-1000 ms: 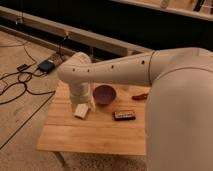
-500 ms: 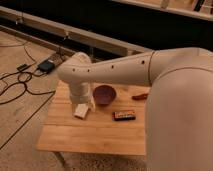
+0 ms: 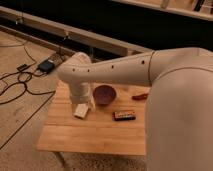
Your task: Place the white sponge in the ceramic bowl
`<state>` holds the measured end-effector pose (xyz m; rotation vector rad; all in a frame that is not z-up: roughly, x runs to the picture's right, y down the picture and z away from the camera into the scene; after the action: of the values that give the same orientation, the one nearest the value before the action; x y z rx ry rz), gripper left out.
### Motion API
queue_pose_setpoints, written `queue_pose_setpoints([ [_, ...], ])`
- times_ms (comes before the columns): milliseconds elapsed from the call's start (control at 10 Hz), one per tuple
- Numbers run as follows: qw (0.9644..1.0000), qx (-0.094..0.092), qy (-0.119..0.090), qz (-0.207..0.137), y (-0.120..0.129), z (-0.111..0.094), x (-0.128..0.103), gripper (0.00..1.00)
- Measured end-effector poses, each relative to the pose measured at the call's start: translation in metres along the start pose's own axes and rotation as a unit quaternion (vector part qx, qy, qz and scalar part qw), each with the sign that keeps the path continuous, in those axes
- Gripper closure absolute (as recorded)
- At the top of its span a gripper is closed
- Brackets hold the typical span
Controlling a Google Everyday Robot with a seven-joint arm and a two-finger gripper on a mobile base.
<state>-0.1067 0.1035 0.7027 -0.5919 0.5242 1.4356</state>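
Note:
The white sponge (image 3: 81, 111) is a small cream block lying on the wooden table (image 3: 95, 132), left of centre. The ceramic bowl (image 3: 104, 94) is a small mauve bowl with a dark inside, just right of the sponge and a little farther back. My gripper (image 3: 86, 103) hangs under the white wrist, directly over the far edge of the sponge and left of the bowl. The wrist hides most of it.
A dark flat bar with an orange label (image 3: 123, 115) lies right of the sponge. A small red object (image 3: 139, 96) lies at the table's far right. Black cables and a box (image 3: 46, 65) lie on the floor at left. My large white arm fills the right side.

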Motion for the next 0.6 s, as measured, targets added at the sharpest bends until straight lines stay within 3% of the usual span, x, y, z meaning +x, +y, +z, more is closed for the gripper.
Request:
queue_pose_setpoints([
  [200, 1.0, 0.001, 0.0, -0.001, 0.0, 0.001, 0.0, 0.35],
  [300, 0.9999, 0.013, -0.006, -0.006, -0.002, 0.007, -0.005, 0.35],
  [600, 0.9982, 0.034, -0.042, -0.027, 0.023, 0.044, -0.034, 0.35],
])
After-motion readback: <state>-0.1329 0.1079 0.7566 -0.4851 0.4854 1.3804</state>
